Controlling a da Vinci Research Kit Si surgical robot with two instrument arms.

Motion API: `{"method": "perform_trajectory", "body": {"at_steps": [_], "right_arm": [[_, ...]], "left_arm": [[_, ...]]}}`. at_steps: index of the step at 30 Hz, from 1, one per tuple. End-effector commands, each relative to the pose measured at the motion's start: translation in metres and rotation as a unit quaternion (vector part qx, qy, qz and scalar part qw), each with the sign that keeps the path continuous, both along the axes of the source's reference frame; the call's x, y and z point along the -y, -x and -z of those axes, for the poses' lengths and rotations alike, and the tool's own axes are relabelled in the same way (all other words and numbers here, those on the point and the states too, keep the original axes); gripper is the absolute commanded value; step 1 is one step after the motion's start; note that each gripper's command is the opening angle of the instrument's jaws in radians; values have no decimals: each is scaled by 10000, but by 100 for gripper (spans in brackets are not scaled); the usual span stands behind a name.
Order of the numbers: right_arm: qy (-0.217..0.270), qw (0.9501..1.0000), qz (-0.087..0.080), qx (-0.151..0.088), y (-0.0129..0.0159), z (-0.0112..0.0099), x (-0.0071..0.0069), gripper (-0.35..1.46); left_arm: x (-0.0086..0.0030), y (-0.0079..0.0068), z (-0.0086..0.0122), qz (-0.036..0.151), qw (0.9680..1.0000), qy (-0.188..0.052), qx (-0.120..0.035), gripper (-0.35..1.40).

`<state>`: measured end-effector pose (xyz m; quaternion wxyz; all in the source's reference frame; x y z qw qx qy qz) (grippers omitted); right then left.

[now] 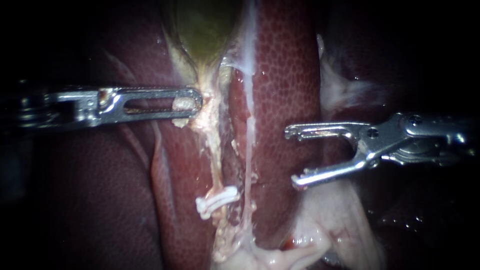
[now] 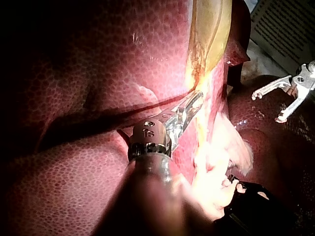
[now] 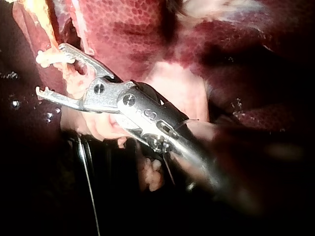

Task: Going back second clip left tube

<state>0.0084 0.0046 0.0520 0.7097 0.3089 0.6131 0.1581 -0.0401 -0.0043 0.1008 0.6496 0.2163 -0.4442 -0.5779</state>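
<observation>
The greenish gallbladder [image 1: 204, 25] narrows down into two tubes over the dark red liver [image 1: 285, 75]. The left tube [image 1: 216, 160] is pale and ragged and carries one white clip [image 1: 216, 201] low down. The right tube [image 1: 248, 160] is a thin strand beside it. My left instrument [image 1: 189, 106] has its slotted jaws shut on pale tissue at the gallbladder's neck, also seen in the left wrist view [image 2: 189, 105]. My right instrument [image 1: 293, 156] stands to the right of both tubes, jaws open and empty, above the clip's level. In the right wrist view its jaws [image 3: 49, 69] gape just short of the clip [image 3: 45, 59].
Pale fatty tissue [image 1: 325, 220] lies under and below my right instrument. More whitish tissue [image 1: 340, 85] sits on the liver at the upper right. A printed sheet [image 2: 288, 27] shows beyond the liver in the left wrist view.
</observation>
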Motion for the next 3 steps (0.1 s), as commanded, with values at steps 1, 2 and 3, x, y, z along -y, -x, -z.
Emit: {"method": "perform_trajectory", "body": {"at_steps": [1,2,3], "right_arm": [[0,10000,-1,0,0,0,0,60],[0,10000,-1,-1,0,1,0,60],[0,10000,-1,-1,0,1,0,60]], "left_arm": [[0,0,0,-2,10000,1,2,-35],[0,0,0,-2,10000,0,2,-35],[0,0,0,-3,10000,0,2,-35]]}}
